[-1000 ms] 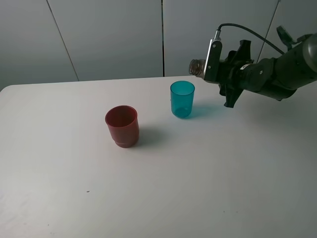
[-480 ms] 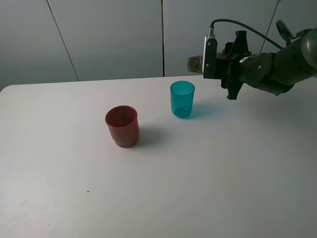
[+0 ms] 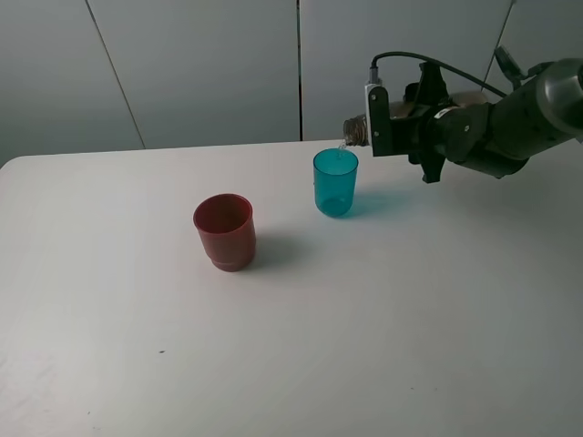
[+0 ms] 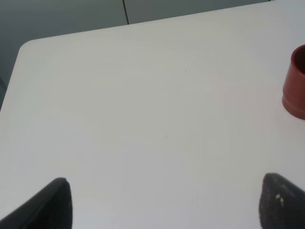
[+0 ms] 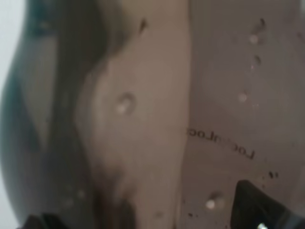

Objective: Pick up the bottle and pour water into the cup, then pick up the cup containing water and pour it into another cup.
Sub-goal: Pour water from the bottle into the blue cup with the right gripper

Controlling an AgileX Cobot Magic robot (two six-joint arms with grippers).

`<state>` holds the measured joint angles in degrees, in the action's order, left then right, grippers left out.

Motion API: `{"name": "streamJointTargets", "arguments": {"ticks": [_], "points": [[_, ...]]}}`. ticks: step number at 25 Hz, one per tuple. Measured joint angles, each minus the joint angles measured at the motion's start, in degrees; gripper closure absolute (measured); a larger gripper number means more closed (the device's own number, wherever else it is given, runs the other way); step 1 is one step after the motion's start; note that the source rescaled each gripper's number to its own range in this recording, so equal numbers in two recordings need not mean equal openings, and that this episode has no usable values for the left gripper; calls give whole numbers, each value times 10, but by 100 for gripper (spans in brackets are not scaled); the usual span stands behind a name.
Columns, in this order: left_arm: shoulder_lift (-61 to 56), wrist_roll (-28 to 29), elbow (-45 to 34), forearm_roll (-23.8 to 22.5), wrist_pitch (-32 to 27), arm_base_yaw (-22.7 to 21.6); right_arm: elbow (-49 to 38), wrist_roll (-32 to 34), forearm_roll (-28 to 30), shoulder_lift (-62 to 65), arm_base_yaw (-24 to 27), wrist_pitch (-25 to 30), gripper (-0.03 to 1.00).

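Two cups stand on the white tabletop (image 3: 364, 319) - the teal cup (image 3: 335, 182) upright, and the dark red cup (image 3: 224, 230) upright well apart from it, to its left and nearer the camera. The smoky bottle (image 3: 357, 131) lies tipped almost level, its open mouth just above the teal cup's right rim. The right gripper (image 5: 150, 214) is clamped on the bottle's body, which fills the right wrist view. The left gripper (image 4: 167, 210) hangs over bare tabletop beyond the red cup from the teal cup - its jaws spread wide
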<state>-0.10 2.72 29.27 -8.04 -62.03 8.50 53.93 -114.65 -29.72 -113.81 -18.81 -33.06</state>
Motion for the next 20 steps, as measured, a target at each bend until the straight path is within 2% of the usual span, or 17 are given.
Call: {"name": "streamJointTargets", "arguments": {"ticks": [11, 20], "points": [[0, 0, 0, 0, 0, 0, 0, -48, 0, 0, 0, -10, 97], [0, 0, 0, 0, 0, 0, 0, -50, 5, 0, 0, -21, 97]]}}
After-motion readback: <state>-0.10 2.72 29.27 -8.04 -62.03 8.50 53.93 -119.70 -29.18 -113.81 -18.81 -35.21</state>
